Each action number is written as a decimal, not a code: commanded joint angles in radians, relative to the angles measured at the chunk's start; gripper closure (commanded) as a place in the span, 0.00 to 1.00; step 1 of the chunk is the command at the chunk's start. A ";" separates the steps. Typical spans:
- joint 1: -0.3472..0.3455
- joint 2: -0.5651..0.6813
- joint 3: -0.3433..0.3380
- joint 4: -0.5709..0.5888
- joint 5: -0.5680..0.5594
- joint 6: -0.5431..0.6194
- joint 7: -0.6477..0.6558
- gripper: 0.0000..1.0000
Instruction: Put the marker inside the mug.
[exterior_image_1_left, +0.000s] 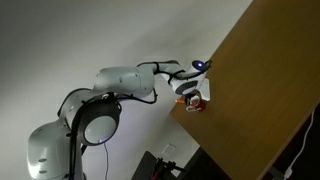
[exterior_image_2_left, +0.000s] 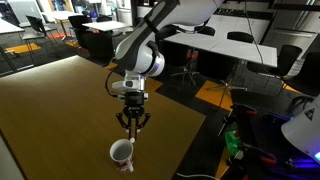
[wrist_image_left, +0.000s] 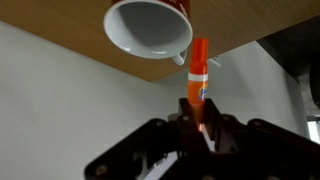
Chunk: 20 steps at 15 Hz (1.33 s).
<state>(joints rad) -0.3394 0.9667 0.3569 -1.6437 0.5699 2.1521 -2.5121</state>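
In the wrist view my gripper (wrist_image_left: 197, 128) is shut on the orange-red marker (wrist_image_left: 197, 78), which sticks out from between the fingers toward the white mug (wrist_image_left: 148, 30). The marker's tip is just beside the mug's rim, not inside it. In an exterior view my gripper (exterior_image_2_left: 131, 127) hangs over the brown table (exterior_image_2_left: 60, 100), just above the white mug (exterior_image_2_left: 121, 153) near the table's front edge; the marker can just be made out between the fingertips there. In an exterior view the gripper (exterior_image_1_left: 190, 88) is next to the mug (exterior_image_1_left: 197, 103) at the table's edge.
The mug stands close to the edge of the wooden tabletop (exterior_image_1_left: 260, 90). Beyond the table are office desks and chairs (exterior_image_2_left: 235, 45) and cables and gear on the floor (exterior_image_2_left: 260, 140).
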 joint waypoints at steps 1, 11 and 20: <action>-0.003 0.035 0.013 0.045 0.069 -0.034 -0.077 0.95; -0.072 0.157 0.135 0.128 0.059 -0.031 -0.094 0.95; -0.097 0.206 0.149 0.145 0.034 -0.009 -0.094 0.95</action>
<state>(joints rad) -0.4115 1.1537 0.4784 -1.5196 0.6262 2.1503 -2.6060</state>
